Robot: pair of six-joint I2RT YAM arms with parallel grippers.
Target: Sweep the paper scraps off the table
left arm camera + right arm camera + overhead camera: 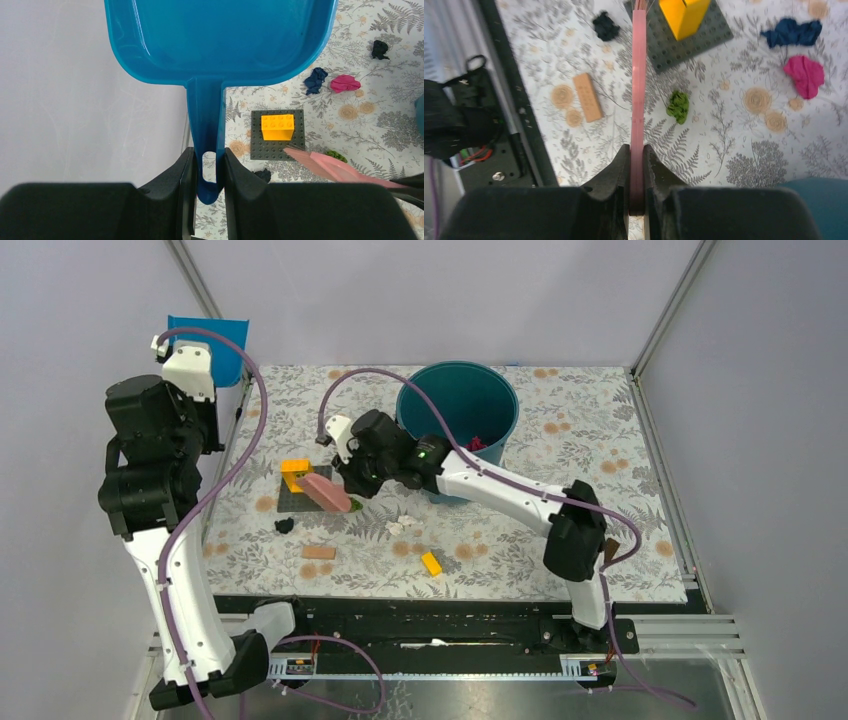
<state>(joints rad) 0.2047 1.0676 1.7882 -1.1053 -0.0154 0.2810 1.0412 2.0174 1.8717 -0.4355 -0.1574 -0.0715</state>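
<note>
Step in hand: sweeping, a red scrap already in the bin.
- Right gripper point(636, 167) is clamped on the pink brush point(639, 75), its tip at the grey plate point(684, 47).
- Left gripper point(207, 167) is closed on the blue dustpan point(220, 35), at the table's point(724, 135) far left.
- Crumpled wads: green scrap point(678, 106) is just right of the brush; black scrap point(605, 25), blue scrap point(791, 32) and pink scrap point(806, 75) lie nearby.

Next, probably: lower the dustpan and brush the green scrap in.
</note>
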